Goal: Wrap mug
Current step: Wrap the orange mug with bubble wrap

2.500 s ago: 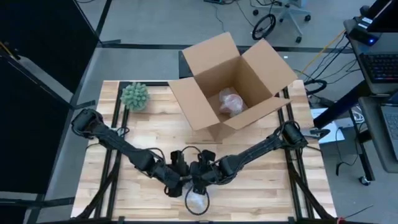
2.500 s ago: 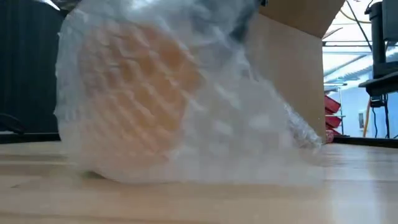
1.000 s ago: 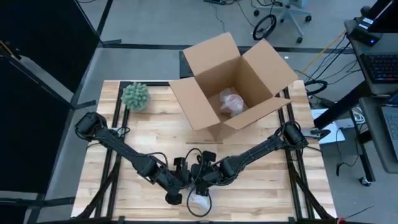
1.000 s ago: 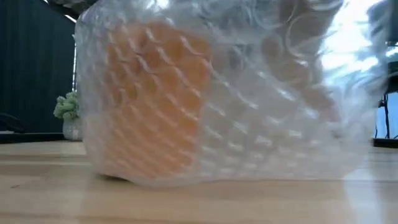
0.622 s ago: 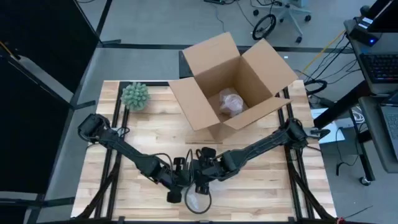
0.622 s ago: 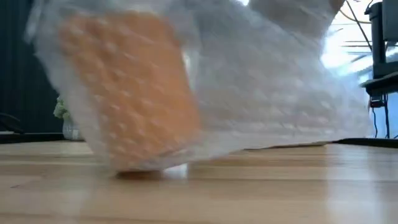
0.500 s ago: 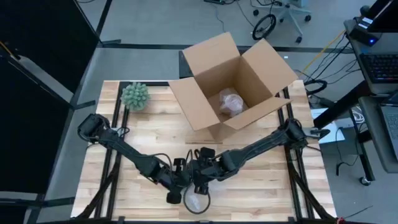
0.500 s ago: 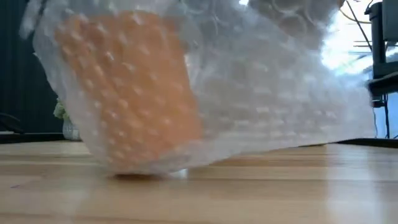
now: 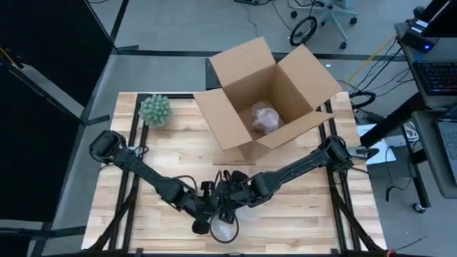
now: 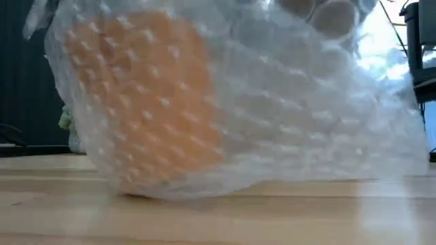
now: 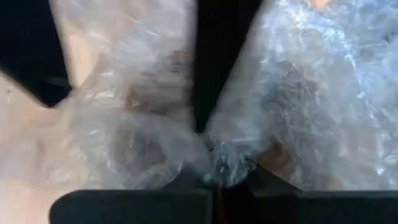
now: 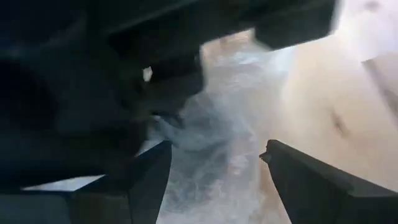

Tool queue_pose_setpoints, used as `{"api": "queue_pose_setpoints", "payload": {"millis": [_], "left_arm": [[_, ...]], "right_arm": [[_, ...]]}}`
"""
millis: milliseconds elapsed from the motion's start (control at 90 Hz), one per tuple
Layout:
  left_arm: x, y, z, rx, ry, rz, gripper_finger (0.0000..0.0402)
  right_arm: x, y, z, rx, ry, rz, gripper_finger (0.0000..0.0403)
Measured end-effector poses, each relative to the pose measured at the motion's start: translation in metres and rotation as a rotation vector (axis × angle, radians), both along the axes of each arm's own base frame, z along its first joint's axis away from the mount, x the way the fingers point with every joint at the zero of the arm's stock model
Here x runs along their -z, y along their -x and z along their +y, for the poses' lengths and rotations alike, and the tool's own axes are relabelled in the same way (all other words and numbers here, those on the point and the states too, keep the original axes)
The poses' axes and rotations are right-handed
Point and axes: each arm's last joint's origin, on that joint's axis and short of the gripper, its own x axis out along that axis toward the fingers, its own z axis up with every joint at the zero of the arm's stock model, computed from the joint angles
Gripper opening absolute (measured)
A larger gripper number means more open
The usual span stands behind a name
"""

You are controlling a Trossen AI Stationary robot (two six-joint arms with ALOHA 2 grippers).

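Left end effector (image 11: 214,168) pinches bubble wrap (image 10: 286,116) (orange mug (image 10: 146,95) inside) — right end effector (image 12: 214,168) spread wide.

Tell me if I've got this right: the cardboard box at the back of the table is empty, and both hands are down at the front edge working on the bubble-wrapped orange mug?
Not quite. The cardboard box is not empty: the high view shows a bubble-wrapped bundle lying inside it. The rest holds: the left hand and right hand meet at the table's front edge over the bubble-wrapped orange mug.
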Motion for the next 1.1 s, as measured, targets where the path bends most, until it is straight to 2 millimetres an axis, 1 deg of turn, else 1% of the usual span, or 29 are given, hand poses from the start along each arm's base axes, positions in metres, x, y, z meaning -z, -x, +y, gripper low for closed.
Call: {"api": "queue_pose_setpoints", "payload": {"millis": [44,167,322,433,556,611,689,789,867,944,1100], "left_arm": [[0.001,0.001,0.0,-0.002,-0.002,0.009,0.0],[-0.001,0.002,-0.003,-0.003,0.005,0.004,0.0],[-0.001,0.004,-0.005,0.034,0.012,0.02,0.0],[-0.006,0.008,-0.007,0.06,0.023,0.033,0.0],[-0.015,0.014,-0.006,0.073,0.022,0.023,0.0],[-0.024,0.015,-0.004,0.069,0.0,-0.019,0.0],[-0.037,0.017,-0.002,0.059,-0.02,-0.073,0.0],[-0.041,0.016,0.005,0.019,-0.055,-0.1,0.0],[-0.051,0.019,0.01,0.002,-0.053,-0.124,0.0],[-0.059,0.022,0.01,-0.002,-0.042,-0.152,0.0],[-0.066,0.031,0.008,0.002,-0.051,-0.153,0.0]], "right_arm": [[0.008,-0.001,0.001,0.004,-0.004,0.031,0.0241],[0.016,0.0,-0.001,0.035,-0.01,0.086,0.0234],[0.019,0.0,-0.006,0.059,-0.012,0.123,0.0231],[0.019,0.001,-0.007,0.06,-0.009,0.132,0.0231],[0.021,0.001,-0.008,0.059,0.001,0.137,0.0231],[0.026,0.005,-0.009,0.049,0.007,0.187,0.0231],[0.032,0.005,-0.008,0.043,0.019,0.205,0.0231],[0.029,0.006,-0.008,0.03,0.025,0.204,0.0231],[0.029,0.005,-0.008,0.024,0.029,0.202,0.0231],[0.029,0.005,-0.008,0.023,0.027,0.197,0.0231],[0.023,0.002,-0.009,0.024,0.018,0.173,0.0231]]}}
